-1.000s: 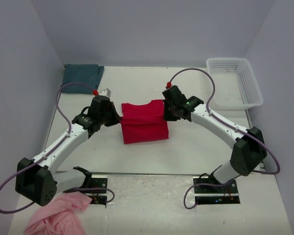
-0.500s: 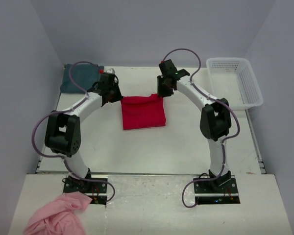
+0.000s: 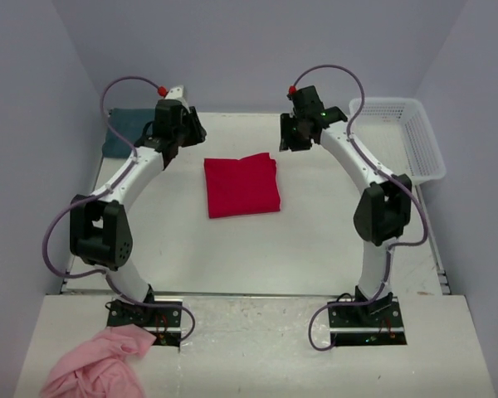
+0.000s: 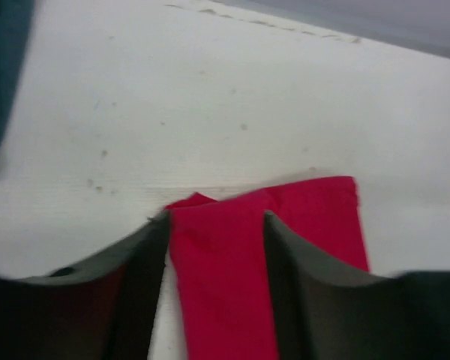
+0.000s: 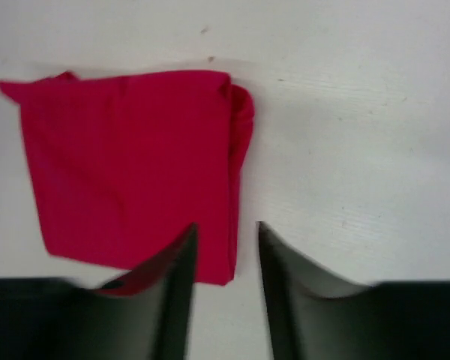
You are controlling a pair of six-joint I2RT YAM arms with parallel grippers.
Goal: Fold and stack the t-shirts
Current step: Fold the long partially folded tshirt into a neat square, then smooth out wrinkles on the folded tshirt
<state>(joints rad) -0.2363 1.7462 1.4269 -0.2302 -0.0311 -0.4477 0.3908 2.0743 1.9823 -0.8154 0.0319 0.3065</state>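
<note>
The left end effector (image 4: 216, 217) and right end effector (image 5: 226, 226) are spread and empty, and the teal t-shirt (image 3: 118, 139) lies far left, nearest the left arm.

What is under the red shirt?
Only the white table shows around the folded red shirt, which lies flat on it. Anything beneath the cloth is covered, though no bump shows.

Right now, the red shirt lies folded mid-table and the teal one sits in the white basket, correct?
Not quite. The teal shirt lies at the far left corner of the table, not in the white basket; the top view shows it. The red shirt does lie folded mid-table.
</note>
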